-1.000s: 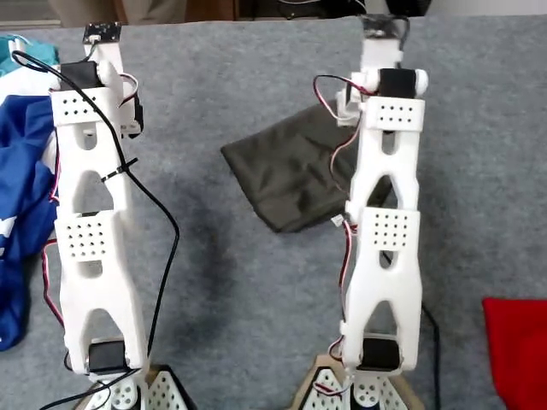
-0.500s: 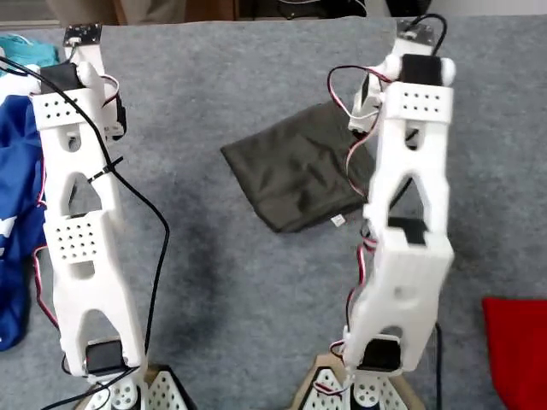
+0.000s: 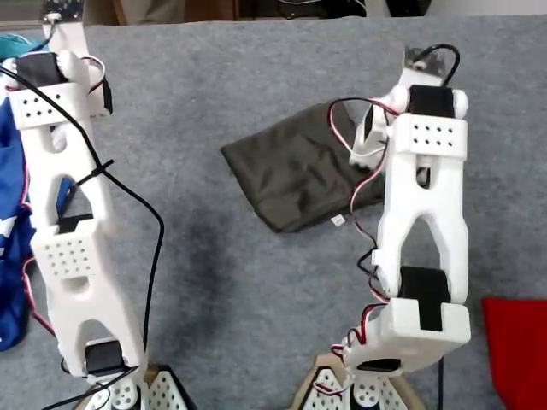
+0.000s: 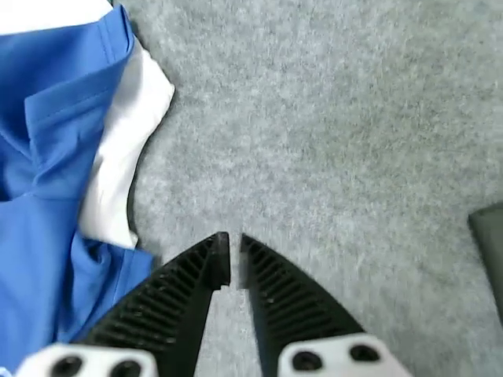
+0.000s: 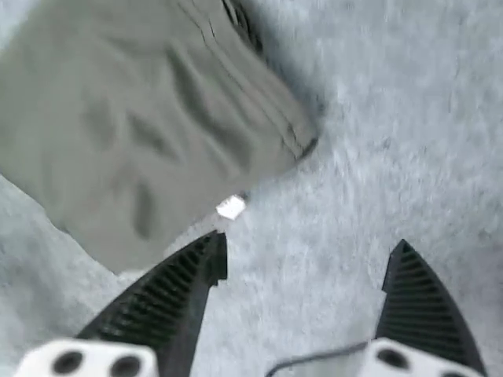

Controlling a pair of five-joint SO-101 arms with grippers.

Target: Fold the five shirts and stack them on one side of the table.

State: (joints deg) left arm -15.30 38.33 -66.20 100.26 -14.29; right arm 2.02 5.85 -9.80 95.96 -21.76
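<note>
two end effectors hang empty: the left end effector (image 4: pixel 234 255), all but closed, sits just beside the crumpled blue shirt (image 4: pixel 47 157) at the bench (image 3: pixel 214 282) edge; the right end effector (image 5: pixel 310 259), spread wide, hovers by the folded dark shirt (image 3: pixel 291 171) mid-bench. pinching only one corner there could drag the fold open.

bare mat (image 3: pixel 214 290) centre front, olive shirt (image 3: pixel 291 175) mid-table, blue shirt (image 3: pixel 10 282) at left edge

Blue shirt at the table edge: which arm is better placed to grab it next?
Left, probably. The left gripper sits right beside the blue shirt, though it is shut and must open first. The right gripper hangs open over the folded dark shirt, farther away.
</note>
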